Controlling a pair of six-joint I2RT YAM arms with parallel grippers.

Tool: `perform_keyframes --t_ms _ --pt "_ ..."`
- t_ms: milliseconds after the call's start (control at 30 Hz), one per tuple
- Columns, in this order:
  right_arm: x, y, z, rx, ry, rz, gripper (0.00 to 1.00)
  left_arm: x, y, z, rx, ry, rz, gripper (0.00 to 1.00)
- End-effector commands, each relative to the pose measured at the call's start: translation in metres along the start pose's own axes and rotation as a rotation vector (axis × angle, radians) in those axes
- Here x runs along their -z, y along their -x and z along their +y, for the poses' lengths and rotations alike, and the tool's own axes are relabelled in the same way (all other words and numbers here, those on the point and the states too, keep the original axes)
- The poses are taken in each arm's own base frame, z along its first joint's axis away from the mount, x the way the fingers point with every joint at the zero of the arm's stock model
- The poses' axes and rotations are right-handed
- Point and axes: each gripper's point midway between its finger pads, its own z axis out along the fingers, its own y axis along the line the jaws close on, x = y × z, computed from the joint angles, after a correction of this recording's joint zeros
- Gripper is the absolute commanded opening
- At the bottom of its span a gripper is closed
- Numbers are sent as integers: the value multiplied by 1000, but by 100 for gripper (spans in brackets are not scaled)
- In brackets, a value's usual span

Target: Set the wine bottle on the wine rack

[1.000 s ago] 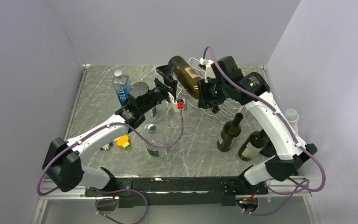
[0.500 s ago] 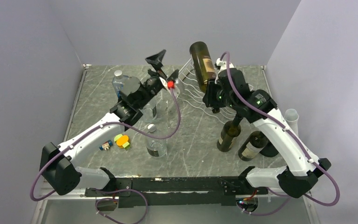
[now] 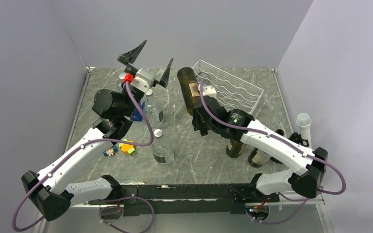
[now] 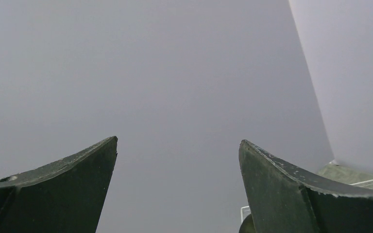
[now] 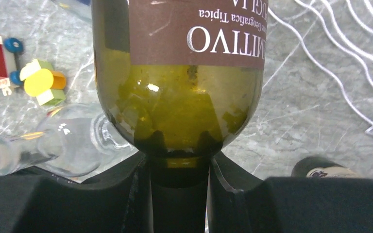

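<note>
My right gripper (image 3: 199,118) is shut on the neck of the wine bottle (image 3: 187,90), a dark green bottle with a brown label. The bottle is held off the table with its base pointing up and away. In the right wrist view the bottle (image 5: 178,73) fills the middle, its neck clamped between my fingers at the gripper (image 5: 178,165). The white wire wine rack (image 3: 233,87) lies just right of the bottle, with nothing on it; its wavy wires (image 5: 349,48) show at the upper right. My left gripper (image 3: 148,65) is raised, open and holds nothing; in its own view the gripper (image 4: 177,145) faces the grey wall.
Two more wine bottles (image 3: 238,138) (image 3: 262,153) stand at the right, near a white cup (image 3: 303,124). A clear glass bottle (image 3: 162,151) and coloured toy blocks (image 3: 126,145) sit in the near middle. A clear bottle and toys (image 5: 43,82) are left of the held bottle.
My right arm has carried the bottle from over the rack back to its left side. My left arm has lifted and swung left, away from the bottle, still open.
</note>
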Motion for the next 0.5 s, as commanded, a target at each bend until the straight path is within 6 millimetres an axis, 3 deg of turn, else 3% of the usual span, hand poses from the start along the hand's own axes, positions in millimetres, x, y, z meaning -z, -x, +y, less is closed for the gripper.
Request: perform_keyframes --t_ms 0,333,467 --pt "-7 25 8 -159 -8 -166 0 2 18 6 100 14 -19 99" --pt "-40 -54 15 -55 7 -12 0 11 22 4 164 -1 -8 99" --pt "-50 -74 9 -80 -18 17 0 17 40 1 225 -33 -77 99"
